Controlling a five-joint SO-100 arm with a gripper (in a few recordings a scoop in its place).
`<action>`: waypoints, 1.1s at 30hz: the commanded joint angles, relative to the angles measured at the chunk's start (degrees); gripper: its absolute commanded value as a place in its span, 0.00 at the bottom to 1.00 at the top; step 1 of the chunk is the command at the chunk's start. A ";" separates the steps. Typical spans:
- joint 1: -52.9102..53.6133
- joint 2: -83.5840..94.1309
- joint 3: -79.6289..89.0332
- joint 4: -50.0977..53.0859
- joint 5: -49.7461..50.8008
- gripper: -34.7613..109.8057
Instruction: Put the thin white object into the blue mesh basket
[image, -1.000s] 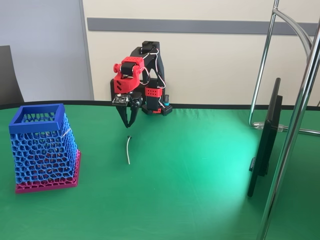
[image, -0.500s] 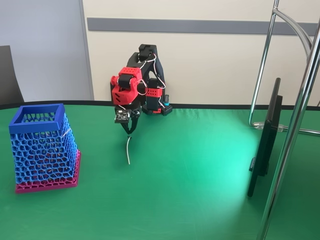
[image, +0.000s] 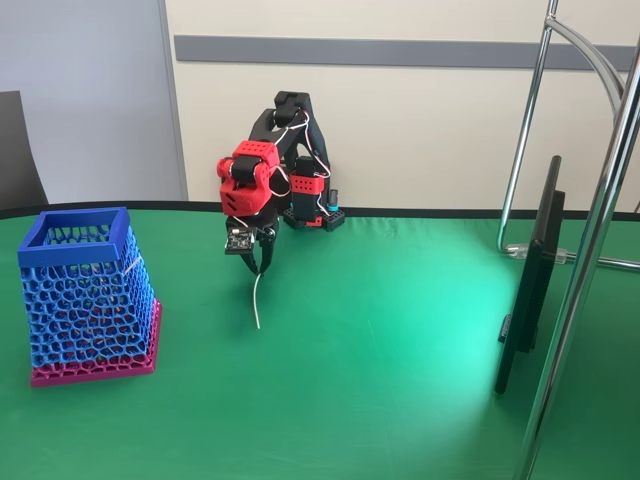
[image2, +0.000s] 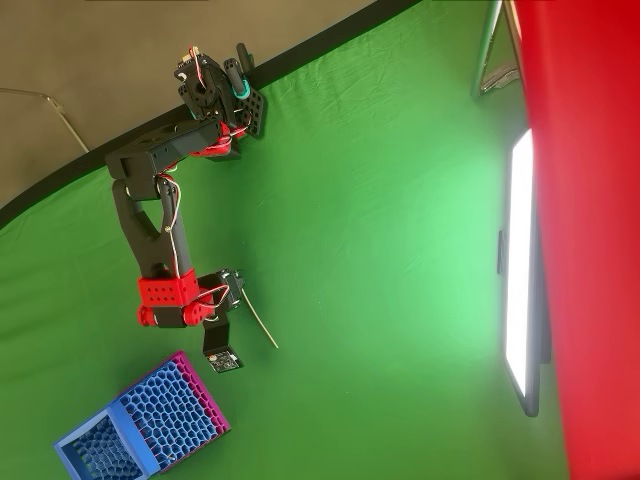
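Gripper (image: 260, 268) down at the far end of the thin white strip (image: 257, 302), fingers opening around its tip, not yet pinching it. Strip on the green desk (image: 400, 360), well apart from the blue basket (image: 85, 290). Risk: slipping out on lifting, being so thin. Lower and wider open than a second ago

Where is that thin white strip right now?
In the fixed view the thin white strip lies on the green table, right of the blue mesh basket, its upper end at the gripper tips.
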 joint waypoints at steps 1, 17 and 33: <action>0.26 -0.53 -2.02 0.35 0.35 0.31; 0.79 -3.08 -2.46 0.35 0.79 0.32; 1.14 -4.92 -3.52 0.35 1.76 0.32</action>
